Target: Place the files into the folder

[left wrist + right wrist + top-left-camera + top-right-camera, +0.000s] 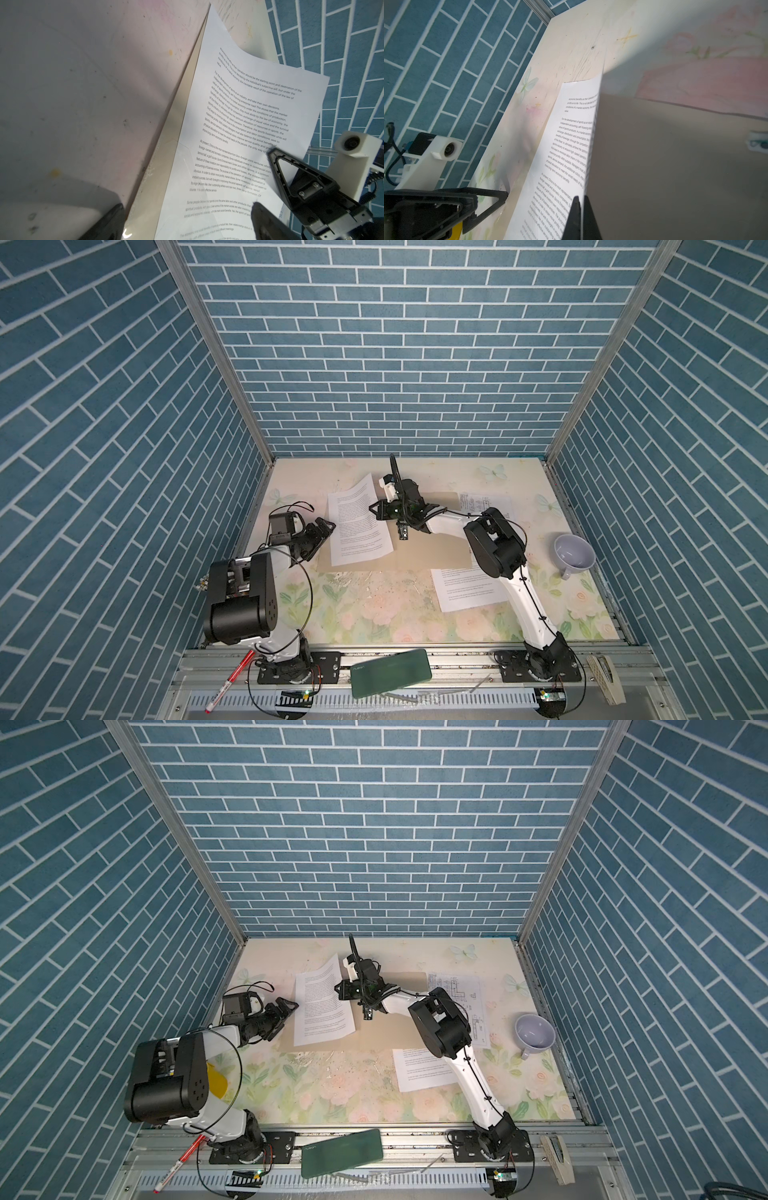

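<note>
The tan folder [432,551] [386,1031] lies open and flat in the middle of the table. One text sheet of the files [359,526] [322,1006] [239,116] rests on its left half. My right gripper [375,509] [581,200] is shut on that sheet's right edge, which is lifted and curled. My left gripper [330,526] [188,204] stands open at the sheet's left edge, holding nothing. A diagram sheet [484,502] lies at the back right. Another text sheet [465,589] lies front right, partly under the right arm.
A pale lilac cup [573,553] stands by the right wall. On the front rail lie a dark green case [390,672], a red pen [228,680] and a beige object [604,678]. Blue brick-patterned walls close in the table on three sides.
</note>
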`<state>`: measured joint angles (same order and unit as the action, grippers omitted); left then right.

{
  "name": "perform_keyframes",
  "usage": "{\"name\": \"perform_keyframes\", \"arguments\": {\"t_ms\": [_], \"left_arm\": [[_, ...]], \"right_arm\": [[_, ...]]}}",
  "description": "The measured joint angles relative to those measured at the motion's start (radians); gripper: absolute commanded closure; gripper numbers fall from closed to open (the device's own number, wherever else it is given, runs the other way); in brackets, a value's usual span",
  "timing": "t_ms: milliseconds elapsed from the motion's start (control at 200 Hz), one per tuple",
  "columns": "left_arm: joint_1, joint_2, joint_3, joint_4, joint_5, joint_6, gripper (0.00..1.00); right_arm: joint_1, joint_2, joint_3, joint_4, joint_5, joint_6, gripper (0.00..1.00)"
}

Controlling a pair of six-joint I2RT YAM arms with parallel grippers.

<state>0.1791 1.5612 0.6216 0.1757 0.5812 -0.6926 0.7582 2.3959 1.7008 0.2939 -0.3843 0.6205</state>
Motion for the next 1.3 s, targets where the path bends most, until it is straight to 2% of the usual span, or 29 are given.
{"name": "perform_keyframes", "arguments": {"t_ms": [591,741,1302], "left_arm": [[0.000,-0.023,-0.026,0.006,0.008,-0.011,0.04],[0.000,-0.024,-0.028,0.006,0.008,-0.011,0.04],[0.000,-0.034,-0.044,0.021,0.008,-0.012,0.04]], "right_arm": [[0.000,-0.045,0.002,-0.141,0.049,0.021,0.82],[0.000,-0.045,0.010,-0.211,0.047,0.031,0.90],[-0.006,-0.045,0.052,-0.325,0.040,0.049,0.99]]}}
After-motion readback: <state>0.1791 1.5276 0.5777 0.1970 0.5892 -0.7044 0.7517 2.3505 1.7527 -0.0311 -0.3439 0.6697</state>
